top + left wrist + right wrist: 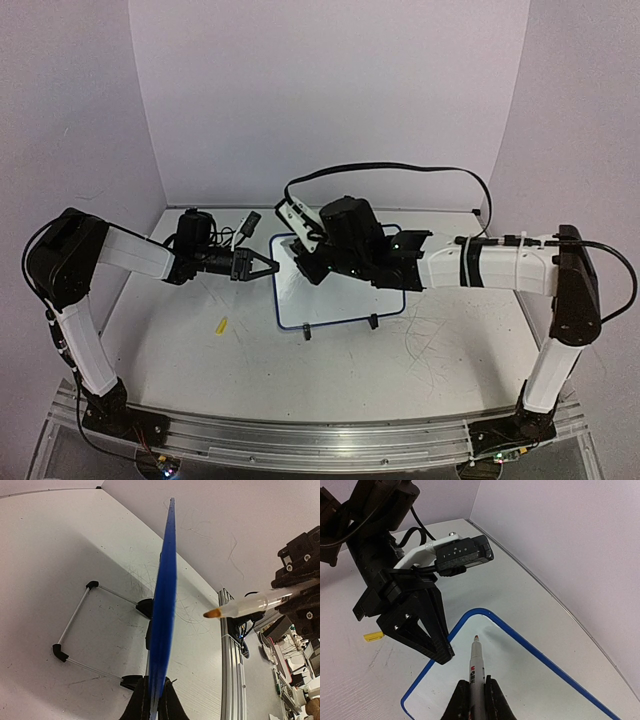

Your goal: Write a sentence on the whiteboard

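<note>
Left pincer (262, 267): pressed together on the thin blue rim of the whiteboard (335, 308), at the board's left edge. In its own wrist view only the finger ends (141, 706) show, cut off by the bottom of the picture.
Whiteboard: it rises straight out from between the left pincer's fingers. From there it is seen edge-on as a blue strip, so its face is hidden. In the top view the right arm covers most of its upper half.
Right pincer (476, 686): pinching a marker (476, 666) by the barrel. The rear of the marker and the finger bases are cut off at the picture's lower edge.
Marker tip: it points ahead of the right pincer, over the board's corner and just beside the left pincer's fingertips. The left wrist view shows a gap between the tip and the board.
Sentence: no writing can be made out on the part of the face that shows.
Wire stand (75, 625): it lies behind the board on the side away from the right pincer, joined to two black clip feet (145, 607).
Yellow piece (221, 324): it lies on the tabletop (200, 360), apart from the left pincer on its near side. It is too small to identify, and in the right wrist view it is partly hidden behind that pincer.
</note>
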You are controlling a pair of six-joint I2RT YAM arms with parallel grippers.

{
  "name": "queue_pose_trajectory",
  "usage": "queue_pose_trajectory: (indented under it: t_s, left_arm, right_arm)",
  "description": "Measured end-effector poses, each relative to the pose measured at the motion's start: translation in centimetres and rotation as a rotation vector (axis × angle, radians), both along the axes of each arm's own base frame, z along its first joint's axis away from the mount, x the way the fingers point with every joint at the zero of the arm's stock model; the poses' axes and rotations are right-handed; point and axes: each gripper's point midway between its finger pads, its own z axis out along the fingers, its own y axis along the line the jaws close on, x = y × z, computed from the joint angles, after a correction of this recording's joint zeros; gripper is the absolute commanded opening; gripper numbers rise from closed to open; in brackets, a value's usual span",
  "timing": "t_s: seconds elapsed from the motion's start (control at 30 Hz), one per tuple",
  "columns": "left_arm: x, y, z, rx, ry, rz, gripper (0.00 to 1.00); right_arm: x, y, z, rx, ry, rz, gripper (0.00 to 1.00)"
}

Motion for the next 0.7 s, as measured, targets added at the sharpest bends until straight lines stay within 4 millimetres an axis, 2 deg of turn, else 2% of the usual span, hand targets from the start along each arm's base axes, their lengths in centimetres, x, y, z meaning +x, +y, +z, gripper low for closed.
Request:
queue_pose_trajectory:
  t_s: [0.27, 0.7]
  left_arm:
    - [0.00, 0.00, -0.01, 0.000, 0.000, 0.000, 0.00]
    - [0.00, 0.00, -0.01, 0.000, 0.000, 0.000, 0.00]
  right_arm:
    - [0.33, 0.02, -0.95, -0.019, 0.003, -0.015, 0.00]
    - [0.79, 0.11, -0.53, -0.014, -0.011, -0.035, 0.00]
